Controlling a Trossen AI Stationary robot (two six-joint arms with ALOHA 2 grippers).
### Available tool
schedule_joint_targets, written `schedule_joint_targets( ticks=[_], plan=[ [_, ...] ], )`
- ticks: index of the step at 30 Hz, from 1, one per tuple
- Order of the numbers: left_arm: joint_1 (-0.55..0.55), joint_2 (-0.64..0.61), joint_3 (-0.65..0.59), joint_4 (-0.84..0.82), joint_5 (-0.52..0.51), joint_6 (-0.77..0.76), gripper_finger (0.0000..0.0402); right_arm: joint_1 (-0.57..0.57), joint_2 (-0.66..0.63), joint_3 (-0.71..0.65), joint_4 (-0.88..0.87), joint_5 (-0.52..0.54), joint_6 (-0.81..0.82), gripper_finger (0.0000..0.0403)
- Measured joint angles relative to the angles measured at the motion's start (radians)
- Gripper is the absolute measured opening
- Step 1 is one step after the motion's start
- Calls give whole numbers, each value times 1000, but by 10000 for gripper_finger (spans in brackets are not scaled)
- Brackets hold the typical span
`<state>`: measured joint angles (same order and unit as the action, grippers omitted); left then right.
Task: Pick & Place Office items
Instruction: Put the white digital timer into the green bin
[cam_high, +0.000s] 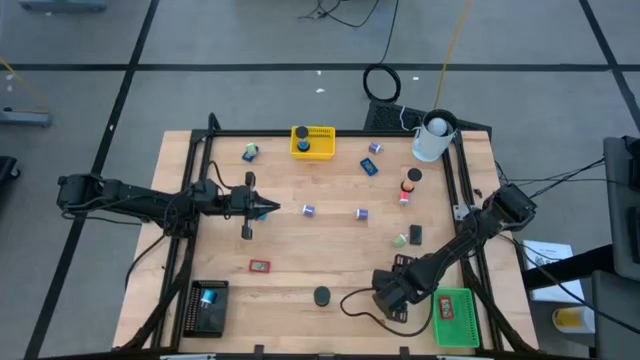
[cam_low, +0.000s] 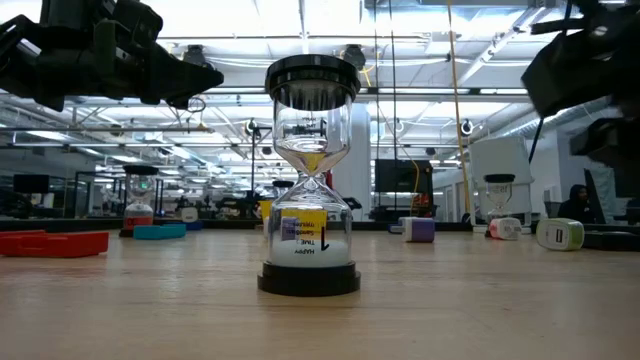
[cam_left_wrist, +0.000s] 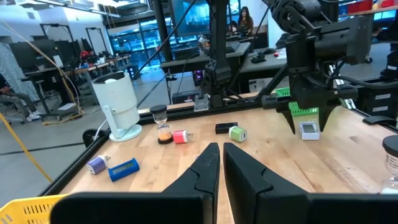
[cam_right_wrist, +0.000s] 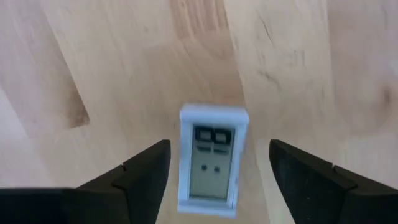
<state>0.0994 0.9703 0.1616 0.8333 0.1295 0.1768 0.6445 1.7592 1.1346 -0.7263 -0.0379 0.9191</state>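
My right gripper (cam_right_wrist: 219, 148) hangs open, fingers pointing down, near the table's near right corner (cam_high: 388, 298). A small white timer with a grey display (cam_right_wrist: 212, 163) lies flat on the wood between its fingers, a gap showing on each side. The left wrist view shows that same timer (cam_left_wrist: 309, 130) below the right gripper (cam_left_wrist: 309, 119). My left gripper (cam_high: 270, 208) hovers shut above the table's left middle, pointing right (cam_left_wrist: 221, 154). Other office items lie scattered: a black-capped hourglass (cam_low: 310, 170), a red block (cam_high: 260, 265), purple blocks (cam_high: 308, 210), a blue block (cam_high: 370, 167).
The green mesh tray (cam_high: 455, 318) sits just right of my right gripper. A black tray (cam_high: 208, 305) holding a blue item is at the near left corner. At the far edge stand the yellow tray (cam_high: 313, 140) and the white cup (cam_high: 432, 138). Bare wood lies mid-table.
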Motion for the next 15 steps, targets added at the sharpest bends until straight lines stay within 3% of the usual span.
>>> schedule_joint_targets(
  ticks=[7,15],
  plan=[
    [0,0,0,0,0,1,31,59,0,33,-54,110,99,265],
    [0,0,0,0,1,-2,31,59,60,31,-65,111,109,263]
  ],
)
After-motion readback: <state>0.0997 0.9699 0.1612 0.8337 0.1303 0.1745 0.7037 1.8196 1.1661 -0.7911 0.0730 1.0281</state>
